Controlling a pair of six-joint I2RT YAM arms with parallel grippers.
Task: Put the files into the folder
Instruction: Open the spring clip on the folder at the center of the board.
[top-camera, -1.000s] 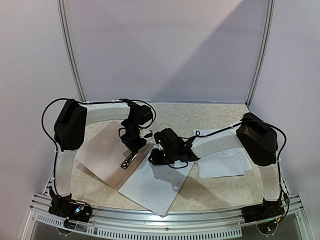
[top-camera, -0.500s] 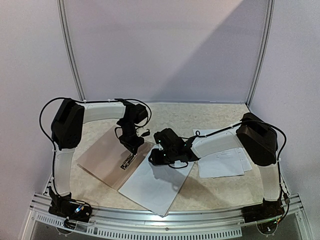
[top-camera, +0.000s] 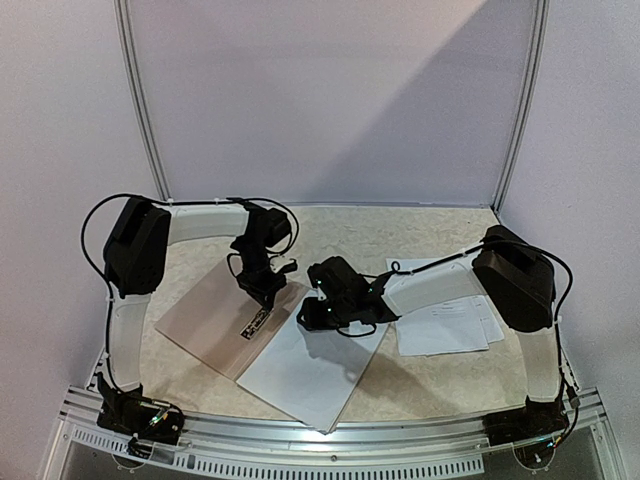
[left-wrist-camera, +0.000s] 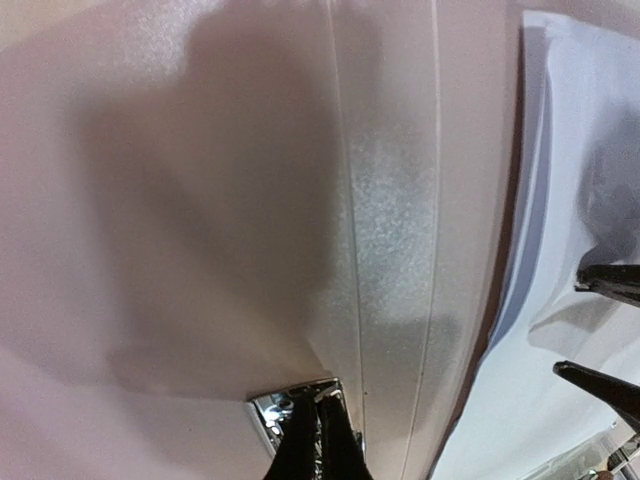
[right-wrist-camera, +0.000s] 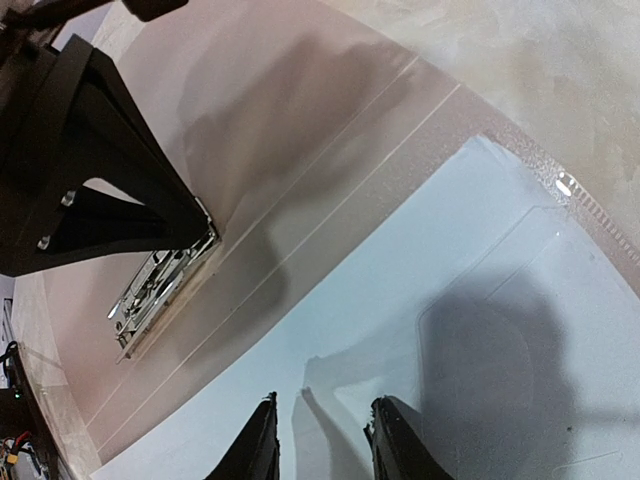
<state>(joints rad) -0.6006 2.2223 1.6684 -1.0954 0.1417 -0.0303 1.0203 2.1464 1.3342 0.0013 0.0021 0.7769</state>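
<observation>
The brown folder (top-camera: 205, 315) lies open on the table, with its metal clip (top-camera: 258, 322) near the fold. My left gripper (top-camera: 263, 298) is shut, and its tips (left-wrist-camera: 320, 400) rest on the far end of the clip (left-wrist-camera: 268, 412). A blank white sheet of the files (top-camera: 310, 370) covers the folder's right half. My right gripper (top-camera: 312, 312) hovers low over that sheet (right-wrist-camera: 480, 300); its jaws (right-wrist-camera: 322, 425) stand a little open with nothing between them. The right wrist view shows the clip (right-wrist-camera: 160, 285) under the left fingers (right-wrist-camera: 100, 180).
More files, printed sheets (top-camera: 445, 325), lie in a loose stack on the beige table (top-camera: 400, 235) under my right forearm. An aluminium rail (top-camera: 330, 440) runs along the near edge. Pale wall panels close off the back and both sides.
My left wrist has shifted slightly back and to the left, with its tips staying at the clip. The right arm and the white sheet have not moved.
</observation>
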